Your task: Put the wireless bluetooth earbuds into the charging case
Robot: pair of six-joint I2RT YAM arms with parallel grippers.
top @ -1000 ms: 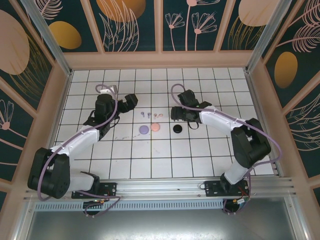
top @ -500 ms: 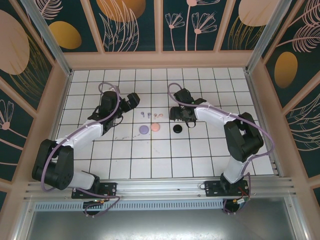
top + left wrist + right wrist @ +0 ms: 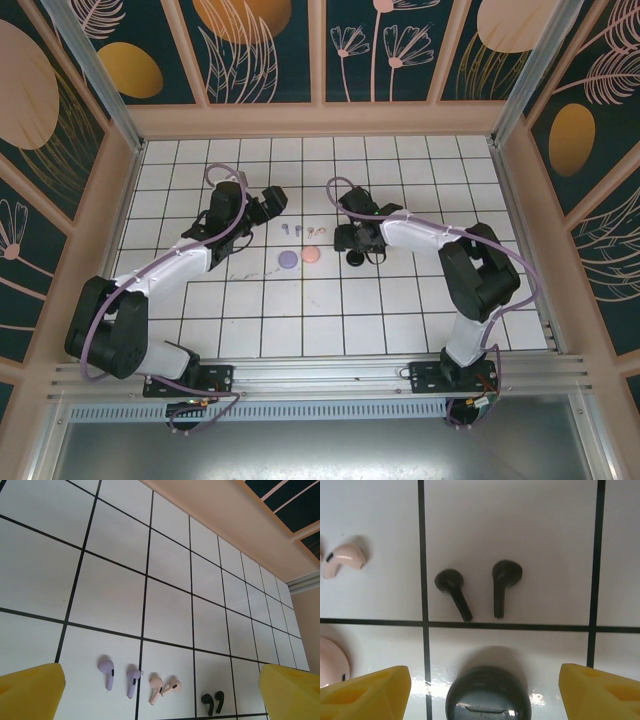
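Note:
Three pairs of tiny earbuds lie in a row on the tiled table: lilac [image 3: 106,671], pale pink [image 3: 156,687] and black [image 3: 207,702]. In the right wrist view the two black earbuds [image 3: 452,591] lie just beyond a round black charging case [image 3: 488,695]. My right gripper [image 3: 482,695] is open, its yellow fingertips [image 3: 365,695] either side of that case with gaps on both sides. From above, my right gripper [image 3: 352,240] covers part of the black case [image 3: 354,258]. My left gripper [image 3: 272,200] is open and holds nothing, left of the earbud row [image 3: 297,228].
A lilac round case [image 3: 288,259] and a pink round case [image 3: 310,254] sit side by side just near of the earbuds. The pink case [image 3: 330,662] and one pink earbud [image 3: 342,560] lie close to my right gripper's left finger. Wooden walls [image 3: 320,120] ring the table.
My right gripper has slid left and nearer, down over the black case, narrowing slightly. My left gripper has moved right and farther, toward the earbud row. The earbuds and cases have not moved.

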